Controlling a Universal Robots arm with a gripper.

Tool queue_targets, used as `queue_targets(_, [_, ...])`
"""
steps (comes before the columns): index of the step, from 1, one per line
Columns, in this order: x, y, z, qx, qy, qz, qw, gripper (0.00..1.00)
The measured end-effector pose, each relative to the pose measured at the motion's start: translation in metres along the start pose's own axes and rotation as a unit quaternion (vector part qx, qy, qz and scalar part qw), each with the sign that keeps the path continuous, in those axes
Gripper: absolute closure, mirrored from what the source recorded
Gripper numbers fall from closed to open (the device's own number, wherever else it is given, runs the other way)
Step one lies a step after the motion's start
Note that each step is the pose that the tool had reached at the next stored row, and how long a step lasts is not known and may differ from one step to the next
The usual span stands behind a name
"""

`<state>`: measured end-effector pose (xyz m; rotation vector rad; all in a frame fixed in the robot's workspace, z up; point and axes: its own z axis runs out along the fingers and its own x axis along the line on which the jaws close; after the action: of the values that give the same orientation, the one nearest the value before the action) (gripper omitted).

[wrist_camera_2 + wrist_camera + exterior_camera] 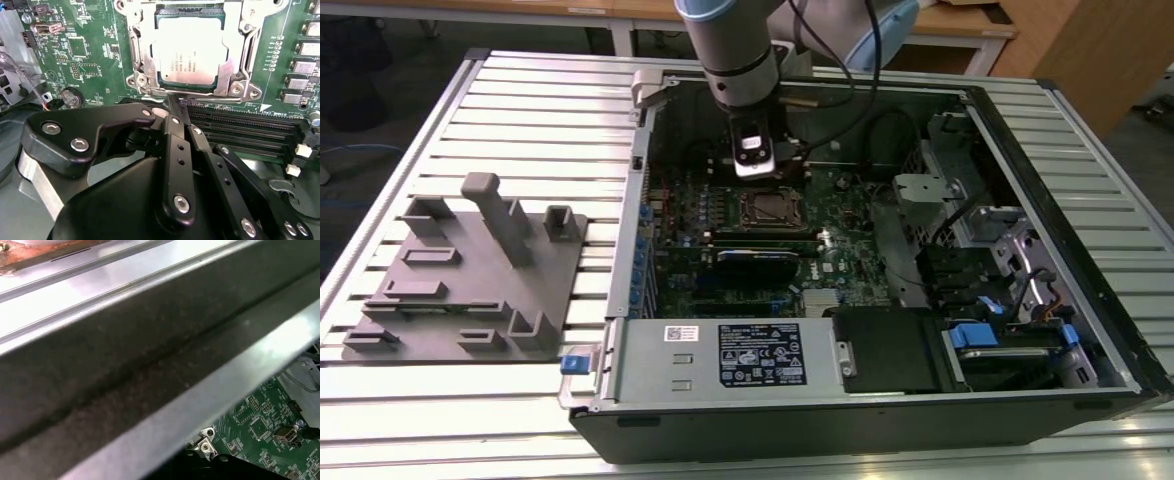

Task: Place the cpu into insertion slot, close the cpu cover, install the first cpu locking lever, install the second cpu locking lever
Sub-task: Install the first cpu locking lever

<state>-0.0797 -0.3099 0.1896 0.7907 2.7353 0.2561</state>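
In the exterior view an open computer case (881,250) lies on a slatted table (440,110), filling the centre and right of the frame; a grey fixture (467,270) with upright pegs sits at centre left, well apart from the case; the arm (734,50) comes down from the top centre, and the gripper (758,172) hangs inside the case just above the slot (765,207), which sits on the green board (841,265) above a long black card (754,262); a labelled power supply (720,355) lies along the case's lower edge. In the second wrist view the cpu (190,50) lies flat in the slot (192,82) at upper centre, its silver top showing through the window of the cover (142,50), which lies down over it; the gripper (172,102) fills the lower half, its black fingers (177,145) drawn together to a narrow tip, holding nothing, that tip right at the socket's near edge by a thin metal lever (200,97) running along that edge; whether it touches is unclear; memory slots (245,132) run at centre right. In the first wrist view a dark metal case wall (125,355) crosses the frame diagonally; the board (260,430) shows at lower right.
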Motion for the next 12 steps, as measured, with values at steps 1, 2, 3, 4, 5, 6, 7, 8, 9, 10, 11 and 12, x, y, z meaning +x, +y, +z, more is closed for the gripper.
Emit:
queue_targets(1, [0.0001, -0.0002, 0.0004, 0.0005, -0.0002, 0.0, 1.0, 0.9])
queue_targets(2, [0.0002, -0.0003, 0.0009, 0.0008, -0.0004, 0.0, 1.0, 0.9])
queue_targets(3, [0.0003, -0.0004, 0.0014, 0.0008, -0.0004, 0.0, 1.0, 0.9])
queue_targets(4, [0.0005, -0.0003, 0.0021, 0.0002, -0.0004, 0.0, 1.0, 0.9])
queue_targets(5, [0.0005, -0.0005, 0.0023, 0.0005, -0.0005, 0.0, 1.0, 0.9])
queue_targets(6, [0.0005, -0.0005, 0.0023, 0.0007, -0.0005, 0.0, 1.0, 0.9])
queue_targets(7, [0.0005, -0.0005, 0.0023, 0.0008, -0.0005, 0.0, 1.0, 0.9])
queue_targets(8, [0.0005, -0.0006, 0.0022, 0.0009, -0.0005, 0.0, 1.0, 0.9])
queue_targets(9, [0.0005, -0.0006, 0.0023, 0.0009, -0.0005, 0.0, 1.0, 0.9])
queue_targets(10, [0.0005, -0.0006, 0.0023, 0.0008, -0.0005, 0.0, 1.0, 0.9])
queue_targets(11, [0.0005, -0.0006, 0.0023, 0.0008, -0.0005, 0.0, 1.0, 0.9])
queue_targets(12, [0.0005, -0.0007, 0.0023, 0.0001, -0.0001, 0.0, 1.0, 0.9])
